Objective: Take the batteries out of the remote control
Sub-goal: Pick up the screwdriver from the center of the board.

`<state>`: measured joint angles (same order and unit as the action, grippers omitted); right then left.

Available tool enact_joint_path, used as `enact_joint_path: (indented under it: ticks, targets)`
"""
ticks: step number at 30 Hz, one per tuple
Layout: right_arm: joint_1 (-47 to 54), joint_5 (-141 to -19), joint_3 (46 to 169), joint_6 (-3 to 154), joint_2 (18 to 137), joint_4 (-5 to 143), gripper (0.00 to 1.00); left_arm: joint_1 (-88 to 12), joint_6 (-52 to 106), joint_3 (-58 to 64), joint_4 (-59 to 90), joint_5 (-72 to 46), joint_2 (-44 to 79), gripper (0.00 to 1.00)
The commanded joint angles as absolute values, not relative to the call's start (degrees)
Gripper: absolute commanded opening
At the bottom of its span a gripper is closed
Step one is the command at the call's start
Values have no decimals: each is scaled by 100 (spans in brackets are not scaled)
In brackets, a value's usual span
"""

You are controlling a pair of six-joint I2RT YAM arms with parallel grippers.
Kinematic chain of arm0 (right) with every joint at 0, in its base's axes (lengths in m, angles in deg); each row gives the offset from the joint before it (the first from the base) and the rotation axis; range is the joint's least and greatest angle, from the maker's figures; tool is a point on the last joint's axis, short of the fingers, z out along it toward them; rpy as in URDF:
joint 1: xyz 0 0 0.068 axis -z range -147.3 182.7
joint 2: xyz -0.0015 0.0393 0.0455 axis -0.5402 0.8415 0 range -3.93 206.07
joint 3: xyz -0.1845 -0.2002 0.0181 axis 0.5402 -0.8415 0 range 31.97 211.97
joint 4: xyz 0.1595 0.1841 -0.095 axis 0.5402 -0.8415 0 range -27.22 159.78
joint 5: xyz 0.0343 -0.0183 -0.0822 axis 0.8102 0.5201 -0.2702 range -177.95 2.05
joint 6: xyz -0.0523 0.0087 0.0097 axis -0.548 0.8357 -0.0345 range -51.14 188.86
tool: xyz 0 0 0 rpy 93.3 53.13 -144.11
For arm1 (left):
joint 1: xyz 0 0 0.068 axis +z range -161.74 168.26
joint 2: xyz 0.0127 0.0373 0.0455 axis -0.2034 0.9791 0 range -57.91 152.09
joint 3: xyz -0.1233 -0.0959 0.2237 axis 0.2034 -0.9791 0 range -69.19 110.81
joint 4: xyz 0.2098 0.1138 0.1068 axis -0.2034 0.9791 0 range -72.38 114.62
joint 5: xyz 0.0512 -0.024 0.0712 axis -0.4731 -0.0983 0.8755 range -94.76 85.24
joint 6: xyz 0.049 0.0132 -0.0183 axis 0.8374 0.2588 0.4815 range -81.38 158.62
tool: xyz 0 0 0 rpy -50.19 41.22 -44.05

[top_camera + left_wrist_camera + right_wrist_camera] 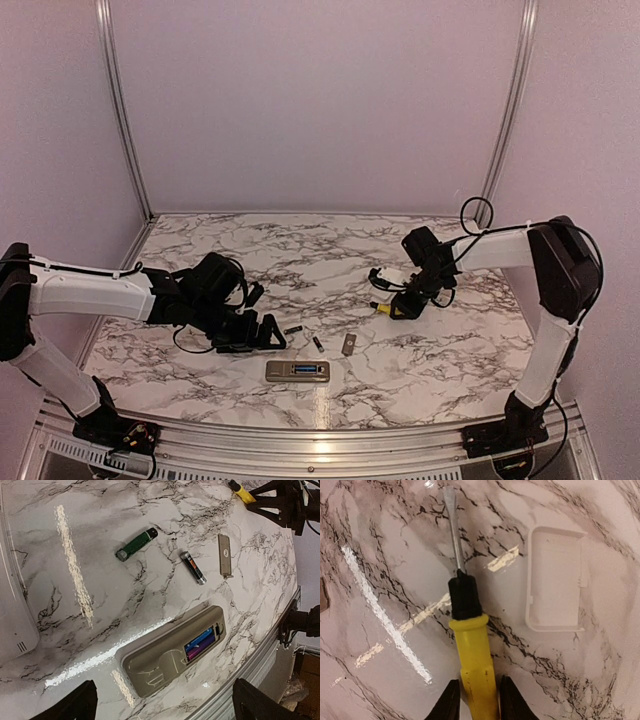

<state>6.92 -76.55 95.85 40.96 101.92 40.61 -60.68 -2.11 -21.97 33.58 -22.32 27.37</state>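
so the remote (172, 650) is lying face down near the front edge of the table (300, 250), back cover off, compartment open. there's something blue and purple in there, which i'd guess is at least one cell not pulled yet. two are already out: a green battery (136, 544) and a dark battery (193, 567), both flat on the marble just beyond the remote, apart from each other.

left gripper (262, 332) is spread wide with nothing between the fingers, hanging just above and to the left of the remote. my read is it's parked there to go for whatever's in the compartment, or to steady the remote.

right gripper (481, 702) is well off to the right, pinching the yellow handle of a screwdriver (470, 630), fingers looking snug on both sides, blade pointing away. can't tell if the tool rests on the table or hangs just over it. probably it's the prying tool.

stuff in the way: the grey cover plate (225, 555) is just beside the dark battery, easy to bump. a white plastic lid (555, 580) lies near the screwdriver, not touching. and the right gripper is busy with the tool.
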Motion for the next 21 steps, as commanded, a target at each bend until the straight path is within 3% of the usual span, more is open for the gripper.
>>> enact_joint_path:
  ticks: [1, 14, 21]
  targets:
    - [731, -7486, 9462, 4070, 10134, 4007, 24, -6030, -70, -2072, 3529, -2286, 2765, 98]
    - [702, -6847, 9257, 4121, 9461, 4171, 1, -6033, -116, -2149, 3454, -2243, 2520, 97]
    - [440, -6631, 9248, 4179, 8974, 4089, 0, -6031, -68, -2216, 3375, -2297, 2178, 96]
